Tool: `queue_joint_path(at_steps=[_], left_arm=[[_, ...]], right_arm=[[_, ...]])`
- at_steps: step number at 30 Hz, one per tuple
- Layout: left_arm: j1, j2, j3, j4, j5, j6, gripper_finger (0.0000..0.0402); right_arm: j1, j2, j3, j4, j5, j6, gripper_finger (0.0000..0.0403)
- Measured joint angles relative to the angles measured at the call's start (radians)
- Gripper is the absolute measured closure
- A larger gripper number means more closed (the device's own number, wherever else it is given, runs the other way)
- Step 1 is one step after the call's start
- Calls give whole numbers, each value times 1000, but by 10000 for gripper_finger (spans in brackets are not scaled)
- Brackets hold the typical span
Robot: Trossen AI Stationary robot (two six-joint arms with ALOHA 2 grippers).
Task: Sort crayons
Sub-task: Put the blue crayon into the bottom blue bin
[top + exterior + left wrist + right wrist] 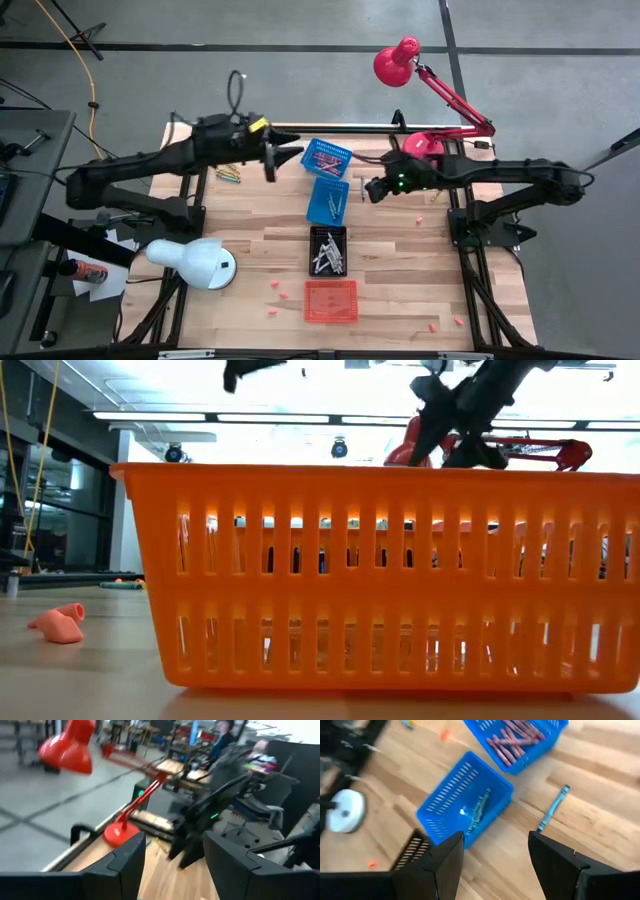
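Looking down on a wooden table [400, 270], two dark arms reach in from either side toward a column of four baskets along the middle. Farthest back is a blue basket [326, 157] holding pink crayons [512, 739]. Just in front of it, a second blue basket [328, 200] holds greenish crayons [479, 810]. Next comes a black basket [328, 250] with grey crayons [328, 256], then an orange basket [330, 301] at the front, which fills the low view.

A white lamp [190, 262] sits front left and a red lamp [420, 85] stands at the back right.

The left gripper [272, 162] hangs above the table beside the back basket, fingers spread and holding nothing. The right gripper [368, 187] hovers just right of the second blue basket, also spread wide and empty.

One blue crayon [553, 808] lies loose on the wood (near both blue baskets, touching neither). More loose crayons [228, 173] lie at the back left.
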Motion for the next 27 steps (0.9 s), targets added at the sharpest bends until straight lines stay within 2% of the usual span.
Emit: queue_joint_path(at_steps=[4,8,16,22,27], left_arm=[[-40,-75,-15,-4,-27,36,215],[-47,-146,-16,26,-31,38,215],[-19,-259,-16,49,-64,79,215],[-13,-294,-16,41,-64,80,216],[-13,-297,-16,19,-64,80,216]], right_arm=[[0,74,0,14,1,57,185],[-28,159,0,-31,-2,181,185],[-119,413,0,48,-41,190,185],[-145,520,0,85,48,242,185],[-157,556,3,95,65,257,185]])
